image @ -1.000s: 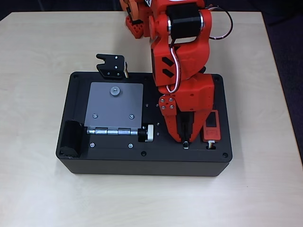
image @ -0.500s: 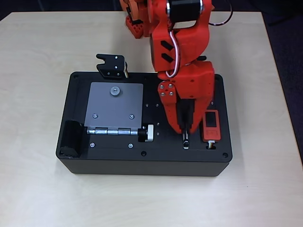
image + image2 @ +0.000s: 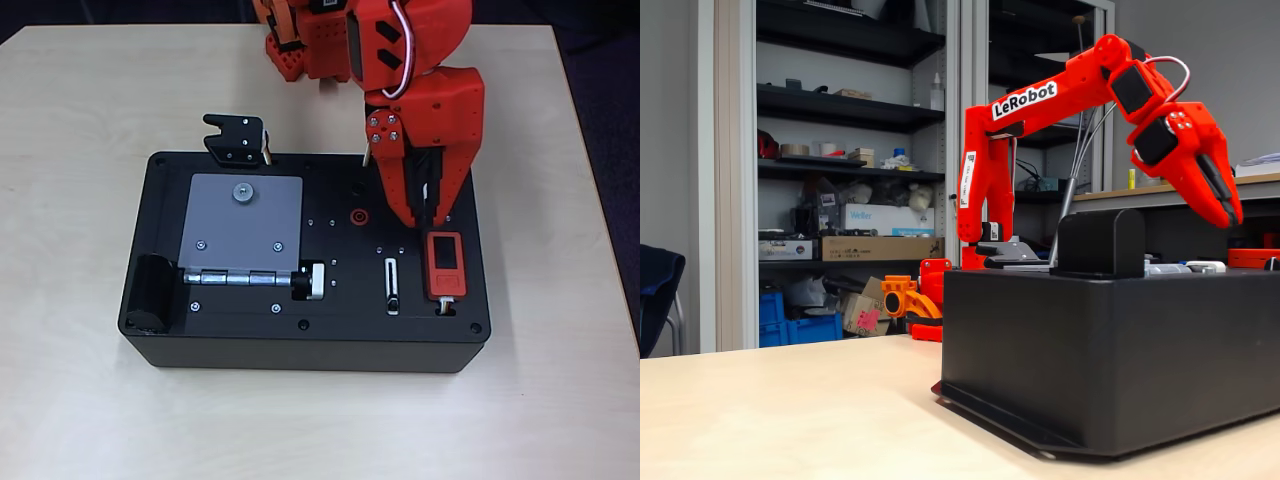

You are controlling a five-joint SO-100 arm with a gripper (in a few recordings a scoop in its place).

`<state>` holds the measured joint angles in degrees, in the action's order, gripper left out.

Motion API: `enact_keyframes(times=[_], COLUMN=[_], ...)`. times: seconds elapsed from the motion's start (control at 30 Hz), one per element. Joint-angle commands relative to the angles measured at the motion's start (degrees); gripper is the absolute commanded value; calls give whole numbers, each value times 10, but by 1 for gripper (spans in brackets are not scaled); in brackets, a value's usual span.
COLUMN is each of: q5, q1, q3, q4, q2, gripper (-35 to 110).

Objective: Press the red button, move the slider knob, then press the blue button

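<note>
The gripper (image 3: 425, 222) is hovering above the black box (image 3: 250, 340), jaws nearly closed, holding nothing. The slider knob (image 3: 392, 302) is looking tiny and stiff; push its side, I think.

One black box (image 3: 250, 345) on one wooden table (image 3: 80, 100). On the box: one grey metal plate (image 3: 243, 225), one hinge bar (image 3: 235, 279) with one round knob (image 3: 312, 281), one slider slot (image 3: 391, 286), one red ring socket (image 3: 358, 215), one orange-red unit (image 3: 445, 265). One red arm (image 3: 410, 60).
</note>
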<state>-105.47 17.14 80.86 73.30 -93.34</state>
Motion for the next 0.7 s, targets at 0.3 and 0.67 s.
enact_keyframes(times=[0.3,0.67], q5=[18,-57], q1=[62,105], q3=[28,39], q4=[-17,-33], q2=[-88,-98], gripper=[90,103])
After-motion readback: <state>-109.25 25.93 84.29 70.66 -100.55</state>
